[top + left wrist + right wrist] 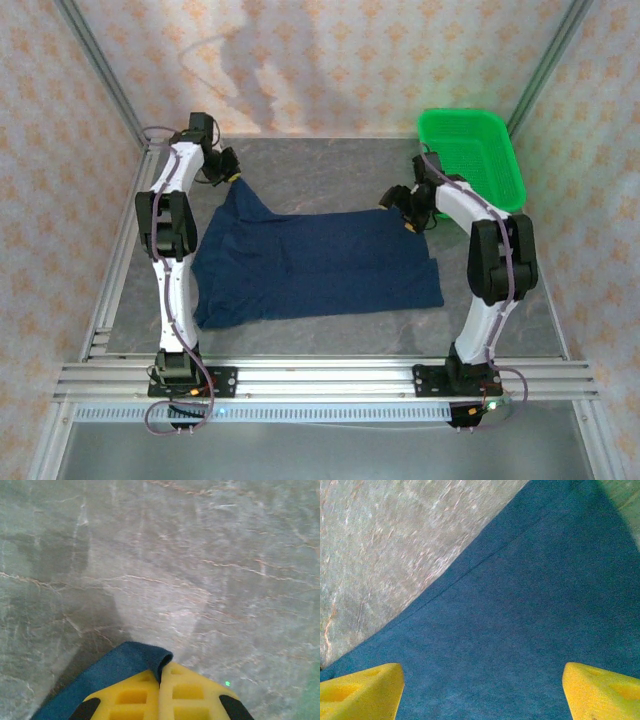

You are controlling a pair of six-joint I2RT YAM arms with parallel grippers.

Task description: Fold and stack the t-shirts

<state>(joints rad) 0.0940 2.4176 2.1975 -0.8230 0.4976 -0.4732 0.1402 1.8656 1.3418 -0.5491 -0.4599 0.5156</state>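
Marbled grey table (330,170); left fingers (130,695) pinch soft navy t-shirt (310,265), right fingers (365,690) wide.

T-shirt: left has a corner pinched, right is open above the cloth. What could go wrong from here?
1. The left gripper pinches only a thin edge of the t-shirt at its fingertips; a pull could slip it out.
2. The right gripper hangs open over the cloth, gripping nothing; if the left lifts alone, the shirt would likely drag and bunch.
3. The basket sits close beside the right gripper; a wide swing might knock it.
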